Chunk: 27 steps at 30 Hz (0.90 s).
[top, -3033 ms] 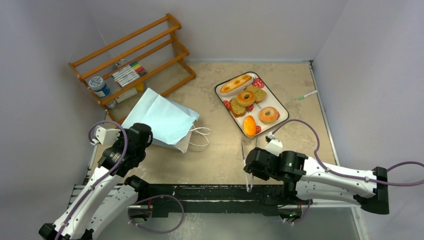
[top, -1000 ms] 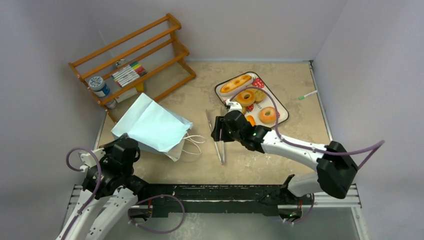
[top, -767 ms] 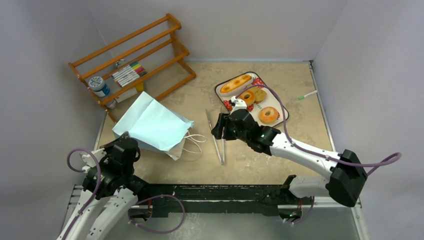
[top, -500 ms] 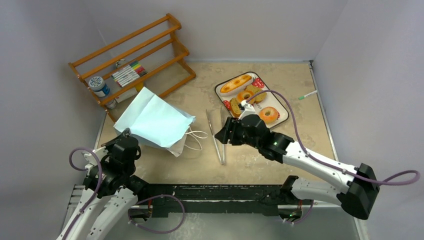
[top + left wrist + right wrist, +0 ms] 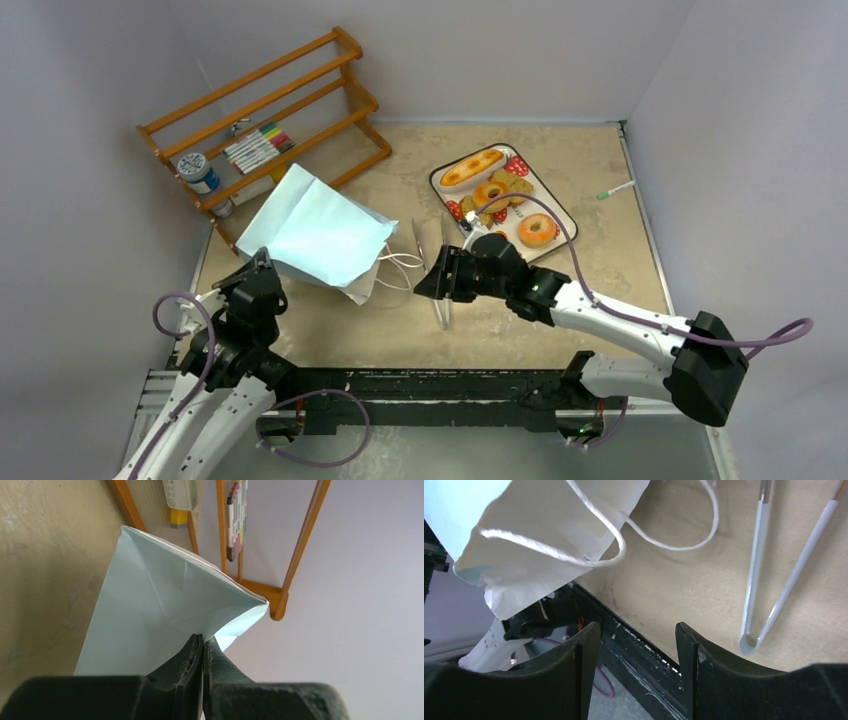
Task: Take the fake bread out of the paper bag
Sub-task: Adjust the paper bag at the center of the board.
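Note:
The pale-blue paper bag [image 5: 325,235] lies tilted, its white mouth and cord handles [image 5: 395,270] toward the table's middle. My left gripper [image 5: 258,265] is shut on the bag's bottom edge [image 5: 155,615] and holds that end raised. The fake bread sits on the strawberry-print tray [image 5: 562,212]: long loaf [image 5: 471,167], a bagel [image 5: 490,192], another bagel [image 5: 537,230] and toast [image 5: 516,184]; the orange roll is hidden. My right gripper [image 5: 432,282] is open and empty just right of the bag's mouth [image 5: 549,530]. No bread shows in the mouth.
Metal tongs [image 5: 437,285] lie on the table under my right wrist, also in the right wrist view [image 5: 769,595]. A wooden rack [image 5: 265,120] with markers and a can [image 5: 198,172] stands at back left. A green-tipped pen [image 5: 617,189] lies at right.
My left gripper has lifted the bag's bottom end, tilting the bag up. My right gripper brought the tongs to mid-table, let them go, and moved left toward the bag's mouth.

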### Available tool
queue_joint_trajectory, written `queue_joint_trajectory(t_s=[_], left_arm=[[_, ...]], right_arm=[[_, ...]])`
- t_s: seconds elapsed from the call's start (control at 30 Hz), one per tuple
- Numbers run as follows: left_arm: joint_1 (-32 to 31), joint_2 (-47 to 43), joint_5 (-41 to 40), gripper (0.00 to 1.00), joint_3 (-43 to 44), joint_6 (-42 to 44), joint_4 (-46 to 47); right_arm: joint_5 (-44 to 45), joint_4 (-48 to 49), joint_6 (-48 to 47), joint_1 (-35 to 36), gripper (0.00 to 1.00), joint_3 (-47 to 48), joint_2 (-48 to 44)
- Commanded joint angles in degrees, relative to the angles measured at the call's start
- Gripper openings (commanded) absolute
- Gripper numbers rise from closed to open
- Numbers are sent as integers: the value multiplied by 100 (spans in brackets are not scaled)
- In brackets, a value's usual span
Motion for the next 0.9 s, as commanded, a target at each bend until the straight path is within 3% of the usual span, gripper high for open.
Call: queue_joint_trajectory(t_s=[0.0,0.33,0.63,0.87], left_arm=[[30,113,29,0,-72,-1726,934],[30,707,308,0,-80,-1651,1882],[33,847,429,0,-70,-1604,2100],[33,869,518,0,-107,-1613,2260]], right_arm=[[-465,803,333,24,59,-148,21],[-819,1762,894,50,59,118,744],[-760,2228,1562,50,60,367,1034],[-643,2248,1561,50,60,805,1464]])
